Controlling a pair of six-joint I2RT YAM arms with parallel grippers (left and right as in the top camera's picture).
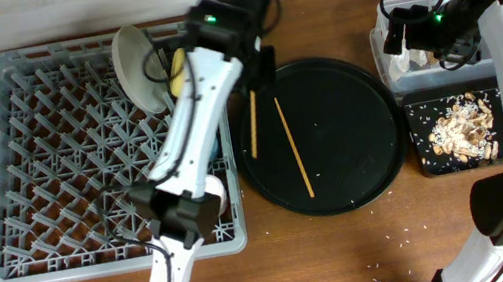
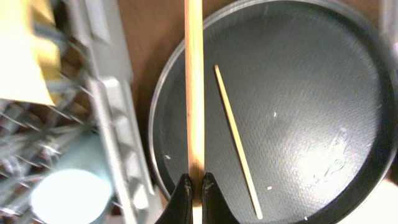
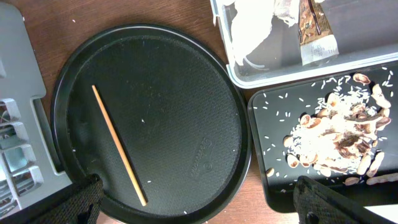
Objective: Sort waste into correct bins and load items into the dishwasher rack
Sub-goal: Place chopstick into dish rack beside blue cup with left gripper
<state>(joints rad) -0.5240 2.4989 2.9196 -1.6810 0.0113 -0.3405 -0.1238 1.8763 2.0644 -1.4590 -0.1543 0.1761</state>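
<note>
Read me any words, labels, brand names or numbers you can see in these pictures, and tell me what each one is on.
No text can be read.
Snack wrapper: there is print, but it is too blurred to read.
Round black tray: there is a faint embossed mark, too small to read.
Nothing else shows any lettering.

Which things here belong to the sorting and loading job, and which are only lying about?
Job: held chopstick, loose chopstick, dishwasher rack, plate, clear tub, napkins, wrapper, black rectangular tray, food scraps.
Only lying about: round black tray, wooden table.
</note>
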